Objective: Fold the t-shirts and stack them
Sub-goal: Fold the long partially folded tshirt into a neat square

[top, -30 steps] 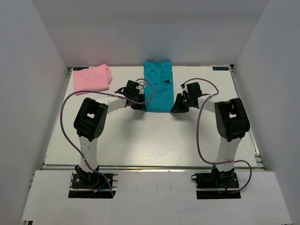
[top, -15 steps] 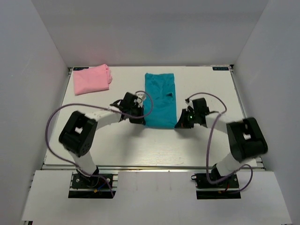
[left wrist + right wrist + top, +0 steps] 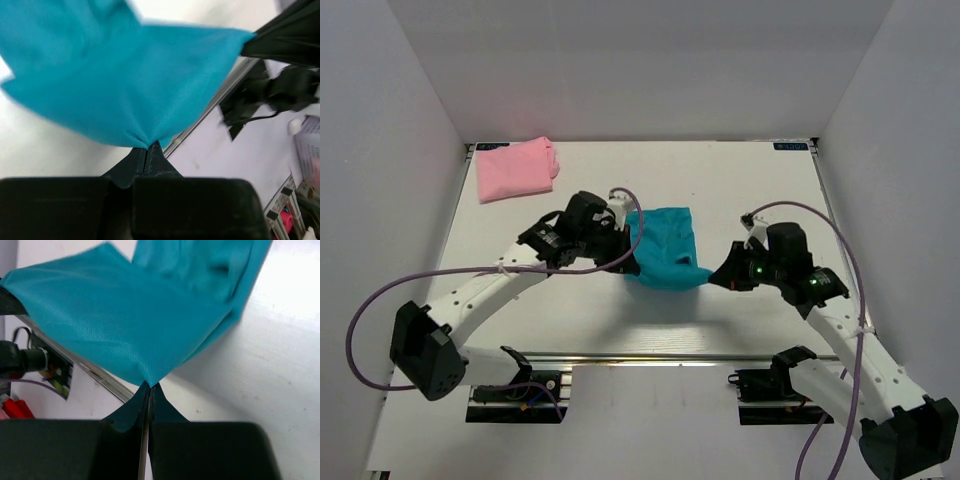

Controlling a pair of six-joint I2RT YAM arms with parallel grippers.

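By my judgement 1 of 2 is done: the pink t-shirt (image 3: pixel 516 170) lies folded flat. To its right and nearer the arms, the teal t-shirt (image 3: pixel 668 240) is mid-fold, with the left gripper (image 3: pixel 146 146) and right gripper (image 3: pixel 150 385) each clamped on a lifted near corner. Finishing that fold and stacking it on the pink one remain.

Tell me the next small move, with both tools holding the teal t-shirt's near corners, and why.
Probably carry both corners together toward the far hem and lay them down. The left tool and right tool each pinch a near corner of the teal t-shirt, lifted off the table.
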